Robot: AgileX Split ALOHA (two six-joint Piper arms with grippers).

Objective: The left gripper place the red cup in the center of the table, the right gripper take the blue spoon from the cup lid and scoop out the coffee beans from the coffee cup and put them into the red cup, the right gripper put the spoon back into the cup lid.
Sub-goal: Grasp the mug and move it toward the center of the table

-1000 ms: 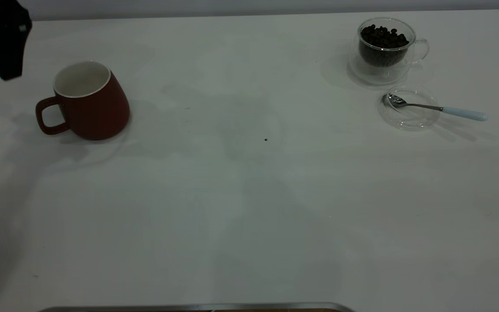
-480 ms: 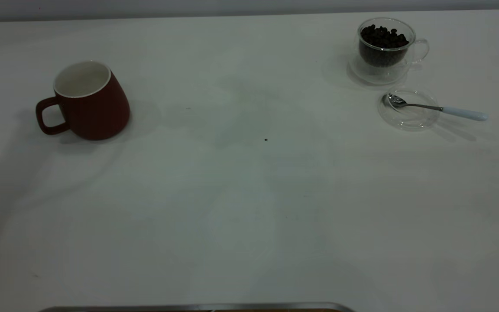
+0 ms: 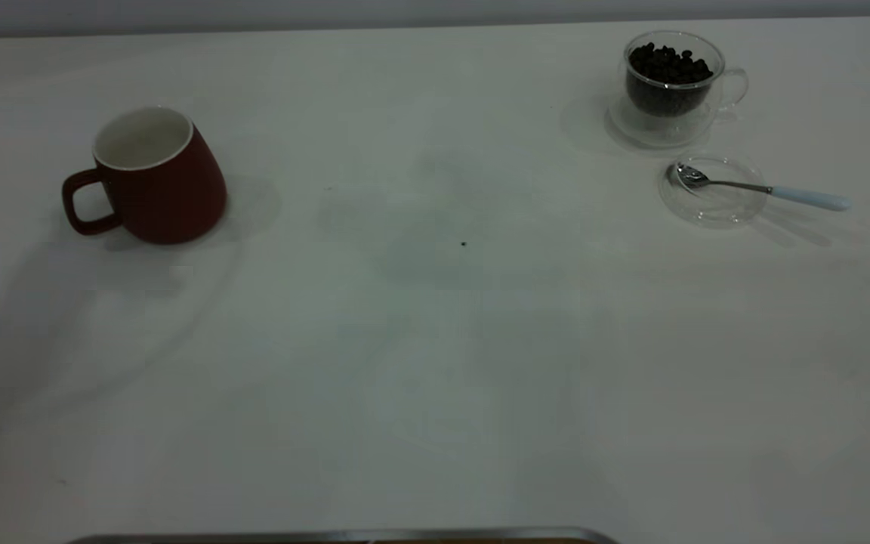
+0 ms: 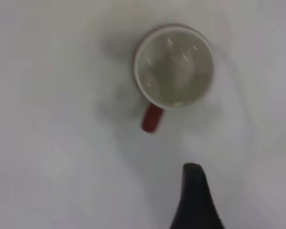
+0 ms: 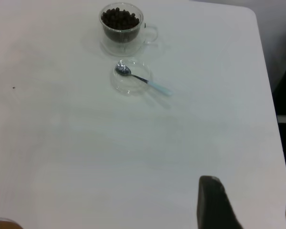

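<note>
My left gripper [image 4: 196, 200] hangs above the red cup [image 3: 154, 175], upright at left of the table [image 3: 435, 363]; one fingertip shows, can't tell its spread. Right gripper [image 5: 248, 202]: fingers apart, nothing between. Blue spoon [image 3: 760, 187] lies w/ bowl in cup lid [image 3: 711, 202], upper right, below coffee cup [image 3: 673, 85] w/ coffee beans [image 3: 667, 66].

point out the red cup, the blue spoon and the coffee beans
red cup [image 3: 171, 193], exterior view, on its dark red side wall
blue spoon [image 3: 809, 198], exterior view, on its pale blue handle
coffee beans [image 3: 667, 66], exterior view, top of the heap
</note>
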